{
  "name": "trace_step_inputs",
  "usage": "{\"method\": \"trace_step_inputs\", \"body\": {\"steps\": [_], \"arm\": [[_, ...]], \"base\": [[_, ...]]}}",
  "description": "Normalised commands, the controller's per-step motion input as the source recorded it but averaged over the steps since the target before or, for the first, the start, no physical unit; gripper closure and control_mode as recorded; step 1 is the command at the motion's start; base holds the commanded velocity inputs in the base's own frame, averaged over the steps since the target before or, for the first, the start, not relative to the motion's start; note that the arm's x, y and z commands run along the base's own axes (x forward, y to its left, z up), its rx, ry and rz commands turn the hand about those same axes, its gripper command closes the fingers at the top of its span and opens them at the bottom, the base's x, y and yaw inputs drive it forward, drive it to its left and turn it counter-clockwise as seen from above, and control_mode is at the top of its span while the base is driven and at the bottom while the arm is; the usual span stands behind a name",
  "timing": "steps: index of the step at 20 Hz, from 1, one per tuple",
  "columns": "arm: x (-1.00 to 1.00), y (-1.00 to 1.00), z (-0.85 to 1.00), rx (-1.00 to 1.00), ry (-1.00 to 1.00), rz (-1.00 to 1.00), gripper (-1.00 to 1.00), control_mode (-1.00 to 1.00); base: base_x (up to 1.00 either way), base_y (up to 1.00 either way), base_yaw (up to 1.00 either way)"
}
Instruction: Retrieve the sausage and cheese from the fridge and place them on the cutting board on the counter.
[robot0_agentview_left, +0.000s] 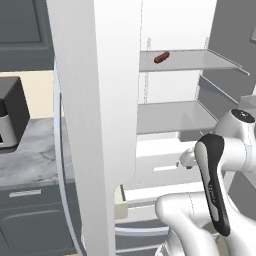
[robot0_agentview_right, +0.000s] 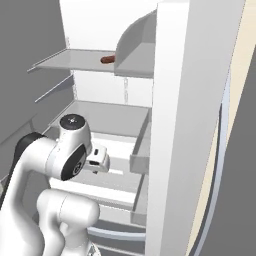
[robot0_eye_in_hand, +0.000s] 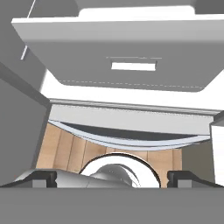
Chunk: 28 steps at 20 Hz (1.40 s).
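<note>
**Open jaws low in the fridge, sausage up on the shelf**

The gripper (robot0_eye_in_hand: 111, 177) is holding its jaws wide apart on nothing, pointing down at the fridge's (robot0_agentview_left: 165, 160) white drawer front and the wooden floor. Well above it, the sausage (robot0_agentview_left: 161, 57) is lying on the upper grey shelf. The left base view is also showing the counter (robot0_agentview_left: 30, 150) beyond the door. No writing is readable.

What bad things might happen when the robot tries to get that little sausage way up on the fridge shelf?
1. The sausage lies alone on the top shelf, while the open pincer points low, at the drawer front. A long lift may be needed, and the arm might bump a shelf edge.
2. The sausage is small and rounded, so it may roll or slip from the pincer.
3. The open fridge door stands close beside the arm, so a wide swing might hit it.
</note>
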Motion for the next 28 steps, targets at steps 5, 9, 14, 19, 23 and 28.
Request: {"method": "trace_step_inputs", "body": {"steps": [5, 9, 14, 19, 23, 28], "arm": [[0.00, 0.00, 0.00, 0.00, 0.00, 0.00, -1.00, 1.00], [0.00, 0.00, 0.00, 0.00, 0.00, 0.00, -1.00, 1.00], [0.00, 0.00, 0.00, 0.00, 0.00, 0.00, -1.00, 1.00], [0.00, 0.00, 0.00, 0.00, 0.00, 0.00, -1.00, -1.00], [0.00, 0.00, 0.00, 0.00, 0.00, 0.00, -1.00, -1.00], [-0.09, 0.00, 0.00, 0.06, 0.00, -0.02, -1.00, -1.00]], "base": [[0.22, -0.14, 0.02], [0.00, 0.00, 0.00], [0.00, 0.00, 0.00], [0.00, 0.00, 0.00], [0.00, 0.00, 0.00], [0.00, 0.00, 0.00]]}}
